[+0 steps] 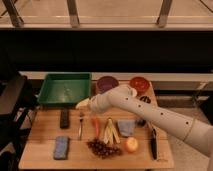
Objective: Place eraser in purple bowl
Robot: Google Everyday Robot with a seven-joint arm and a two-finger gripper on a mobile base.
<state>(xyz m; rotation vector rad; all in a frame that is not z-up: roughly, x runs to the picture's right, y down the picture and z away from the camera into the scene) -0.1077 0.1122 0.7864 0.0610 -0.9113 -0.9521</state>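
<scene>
The eraser, a small black block, lies on the wooden table left of the fork, just in front of the green tray. The purple bowl stands at the table's back middle, beside the red bowl. My white arm reaches in from the lower right across the table. The gripper hangs over the tray's front right corner, above the fork's head and a little up and right of the eraser, apart from it.
A green tray stands back left. In front lie a blue-grey sponge, a carrot, a banana, grapes, a blue-grey pad, a peach-coloured fruit and a knife.
</scene>
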